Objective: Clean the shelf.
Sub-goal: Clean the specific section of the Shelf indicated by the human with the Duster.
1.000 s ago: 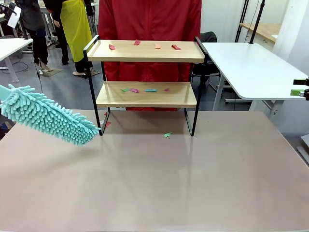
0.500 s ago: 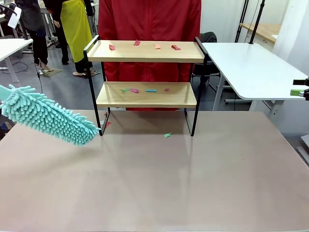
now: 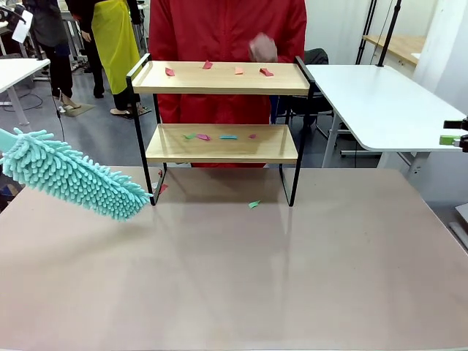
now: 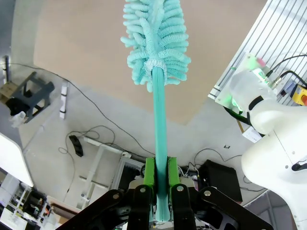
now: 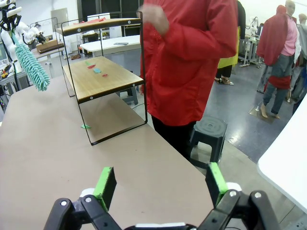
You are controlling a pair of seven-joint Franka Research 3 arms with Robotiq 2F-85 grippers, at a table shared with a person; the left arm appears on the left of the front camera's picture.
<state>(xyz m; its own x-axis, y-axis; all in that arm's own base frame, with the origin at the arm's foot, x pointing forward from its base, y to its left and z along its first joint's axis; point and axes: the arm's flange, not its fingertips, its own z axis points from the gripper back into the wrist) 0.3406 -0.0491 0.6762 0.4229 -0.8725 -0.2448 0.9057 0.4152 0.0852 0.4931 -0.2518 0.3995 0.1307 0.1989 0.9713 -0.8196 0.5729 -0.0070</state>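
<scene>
Our left pincer [image 4: 160, 166] pinches the teal duster [image 3: 73, 183] left of the shelf [image 3: 219, 152]. Our right pincer [image 5: 161, 180] is spread; perhaps paper scraps [image 3: 229, 137] dot the shelf

shelf [image 3: 219, 82]: desk [image 3: 234, 278], far centre | scraps [image 3: 266, 72]: on both boards [image 3: 219, 151] | scrap [image 3: 254, 204]: desk, before shelf | duster [image 3: 69, 175]: left of shelf | person [image 3: 219, 29]: behind

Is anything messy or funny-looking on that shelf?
Yes. The shelf is littered with little scraps: reddish scraps on its top board, mixed-colour scraps on its lower board. A green scrap lies on the table in front. They look like mess to sweep off.
</scene>
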